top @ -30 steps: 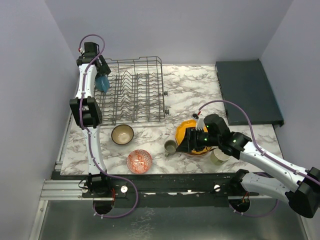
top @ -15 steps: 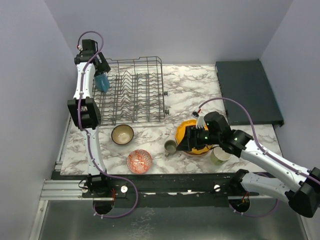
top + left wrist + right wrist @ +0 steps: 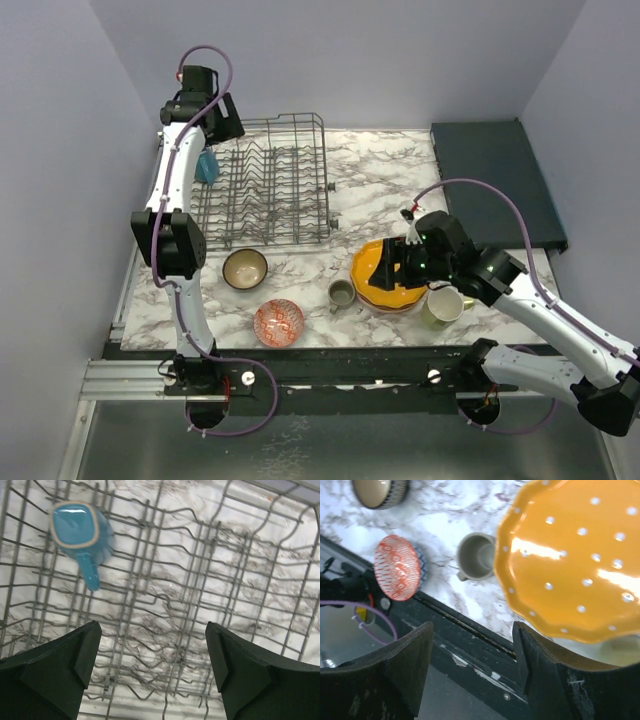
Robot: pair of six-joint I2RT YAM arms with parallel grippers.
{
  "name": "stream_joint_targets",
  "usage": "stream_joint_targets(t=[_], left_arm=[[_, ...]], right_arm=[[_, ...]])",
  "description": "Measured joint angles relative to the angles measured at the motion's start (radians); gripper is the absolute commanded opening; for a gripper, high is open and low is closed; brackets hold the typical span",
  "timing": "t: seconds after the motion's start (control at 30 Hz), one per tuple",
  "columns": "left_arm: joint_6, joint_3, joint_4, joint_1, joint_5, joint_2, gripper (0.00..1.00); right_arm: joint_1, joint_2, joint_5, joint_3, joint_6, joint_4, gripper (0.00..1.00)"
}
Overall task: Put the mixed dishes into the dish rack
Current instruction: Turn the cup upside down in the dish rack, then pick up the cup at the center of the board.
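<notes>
While the left gripper (image 3: 152, 627) hangs spread and empty over the dish rack (image 3: 270, 120), the blue mug (image 3: 80, 527) sits inside its left end. Nearer lie the dark brown bowl (image 3: 245, 268), red-patterned bowl (image 3: 278, 322) and grey cup (image 3: 342, 293), which is just beside the orange plate (image 3: 385, 270). The right gripper (image 3: 472, 630), fingers apart and holding nothing, hovers over that plate, near the yellow-green mug (image 3: 440, 306).

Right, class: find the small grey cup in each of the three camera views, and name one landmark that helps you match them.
Top external: the small grey cup is in the lower middle, just left of the orange dotted plate.
Left wrist: not in it.
Right wrist: upper middle, just left of the plate's rim.
Shared landmark: the orange dotted plate, seen in the top external and right wrist views.
</notes>
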Motion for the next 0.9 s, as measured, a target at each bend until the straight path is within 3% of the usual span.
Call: stream_joint_targets(t=[0.43, 0.9], left_arm=[[0.005, -0.258, 0.031, -0.189, 0.114, -0.251, 0.93], [-0.057, -0.752, 0.167, -0.294, 0.309, -0.621, 0.93]], right_arm=[[0.000, 0.031, 0.308, 0.119, 0.110, -0.369, 0.70], [0.000, 0.025, 0.386, 0.037, 0.266, -0.535, 0.59]])
